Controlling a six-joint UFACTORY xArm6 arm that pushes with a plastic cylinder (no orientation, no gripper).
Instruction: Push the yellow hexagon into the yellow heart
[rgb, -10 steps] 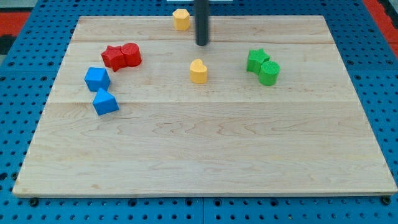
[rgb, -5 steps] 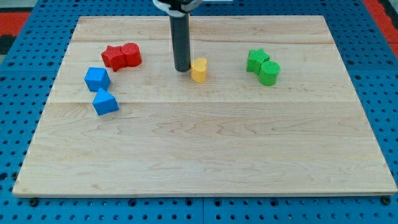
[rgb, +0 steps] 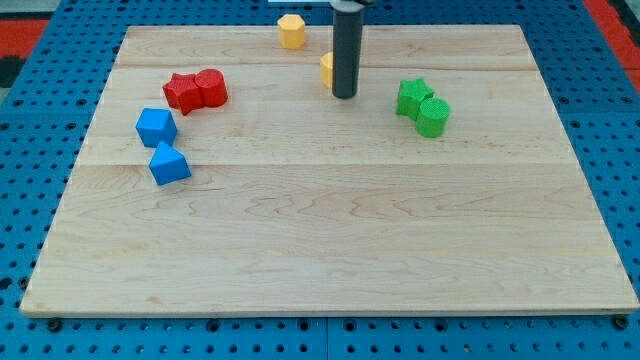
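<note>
The yellow hexagon sits at the board's top edge, left of the rod. The yellow heart lies lower and to its right, mostly hidden behind the dark rod; only its left part shows. My tip rests on the board just below and right of the heart, touching or very close to it. The hexagon and heart are apart by a short gap.
Two red blocks lie together at the upper left. Two blue blocks lie below them. A green star and green cylinder touch at the right. The wooden board sits on blue pegboard.
The rod swung from the heart's left side to its right. The heart has moved up toward the view's top, closer to the hexagon. The hexagon is uncovered again.
</note>
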